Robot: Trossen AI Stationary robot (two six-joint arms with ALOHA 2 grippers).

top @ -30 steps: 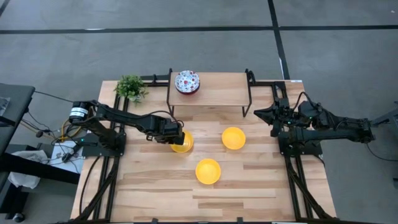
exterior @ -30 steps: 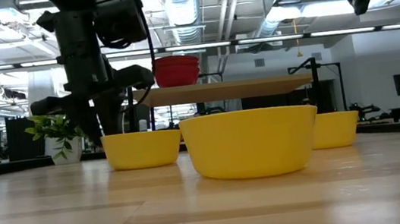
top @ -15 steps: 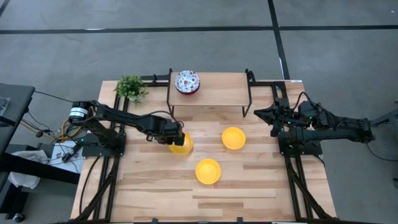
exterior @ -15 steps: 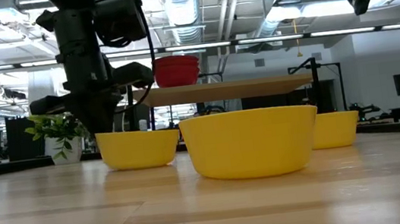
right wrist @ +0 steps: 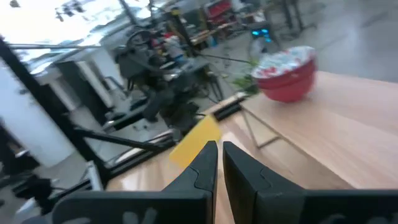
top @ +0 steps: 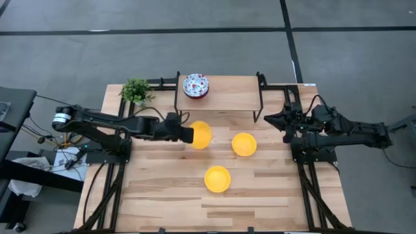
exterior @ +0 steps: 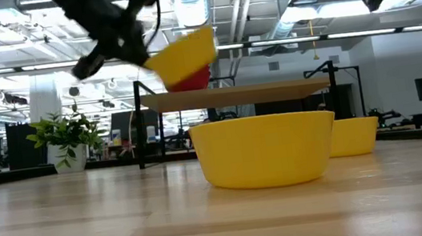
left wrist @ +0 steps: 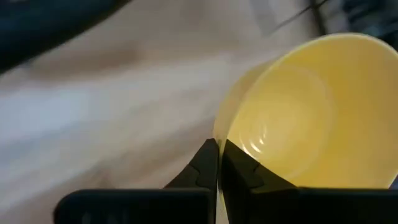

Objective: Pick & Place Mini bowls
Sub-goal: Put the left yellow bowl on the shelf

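My left gripper (top: 186, 134) is shut on a plain yellow mini bowl (top: 201, 134), held in the air near the front of the raised wooden shelf (top: 227, 97); the low view shows the bowl (exterior: 183, 54) tilted. Two more yellow bowls (top: 244, 143) (top: 218, 178) stand on their bases on the table. Patterned white bowls with red outsides (top: 195, 85) sit stacked on the shelf's left end. My right gripper (top: 268, 119) waits shut at the table's right edge, holding nothing. My left gripper pinches the yellow bowl's rim (left wrist: 217, 127) on the side facing the table's left, one finger inside the bowl and one outside. The fingers slant down from the table's left. The bowl is lifted clear of the table and tilted.
A small green potted plant (top: 136, 91) stands at the table's far left corner. The shelf rests on thin black legs (top: 177, 107) with open room under it. Bare wood lies along the table's near edge (top: 214, 214).
My left gripper has risen and moved toward the table's far right, toward the shelf, carrying the yellow bowl. The bowl stood on the table a second ago; now it is lifted clear at about shelf height and tipped.
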